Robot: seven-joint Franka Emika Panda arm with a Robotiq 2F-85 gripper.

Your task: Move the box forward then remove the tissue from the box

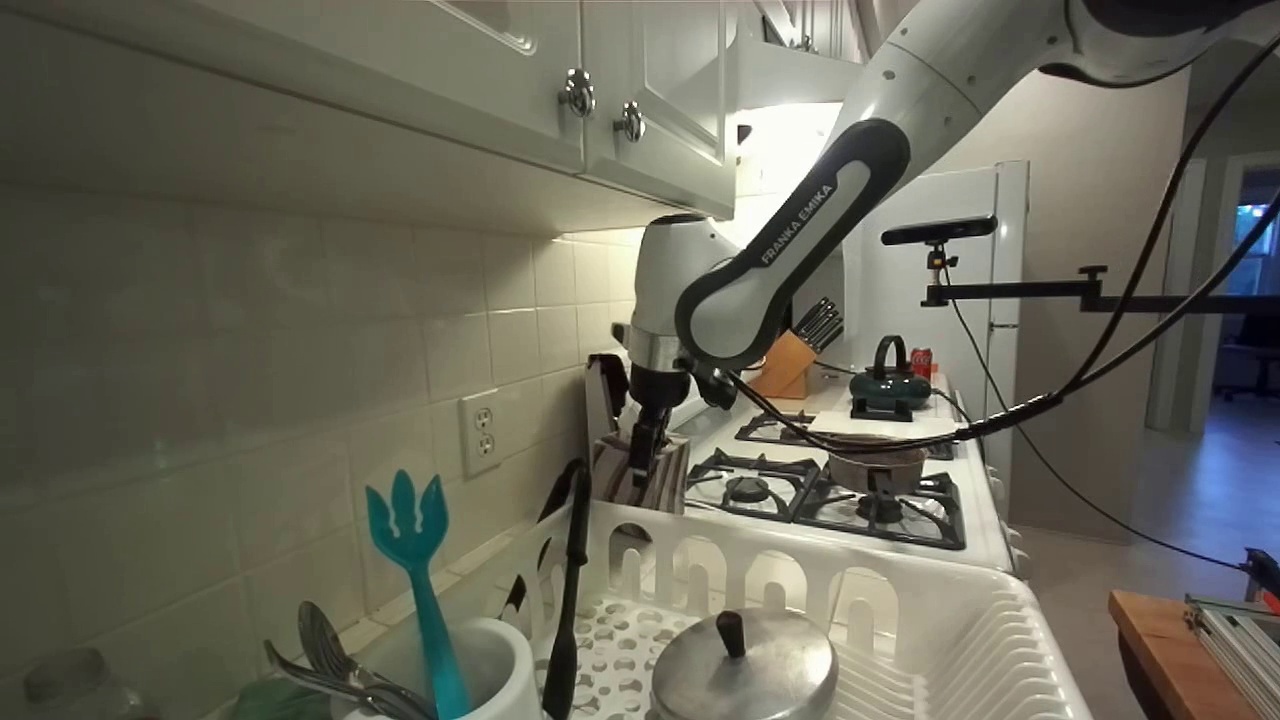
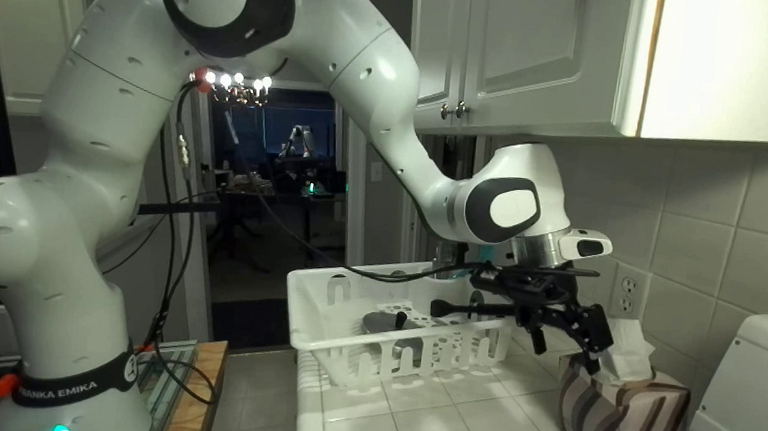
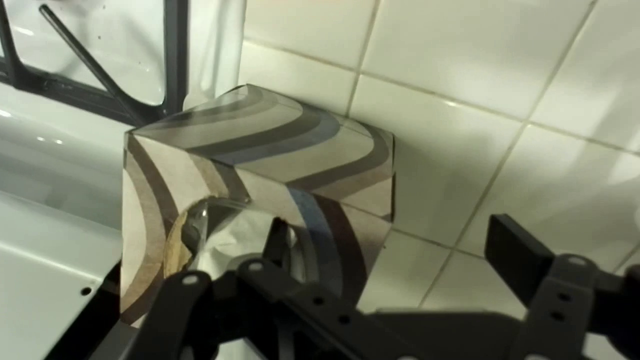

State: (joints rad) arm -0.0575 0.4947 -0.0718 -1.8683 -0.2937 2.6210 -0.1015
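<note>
in exterior view, striped tissue box [image 2: 621, 426] stands near right on tiled counter [image 2: 422, 427], beside stove [image 1: 748, 490]; cannot tell if forward move done. tissue [image 2: 624, 352] pokes from top, so removal looks undone. gripper [image 3: 392, 245] spread wide, tissue unpinched.

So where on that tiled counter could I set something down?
The bare tiles between the dish rack and the tissue box look free. It's crowded at the box: stove close beside it, gripper partly over its top.
</note>
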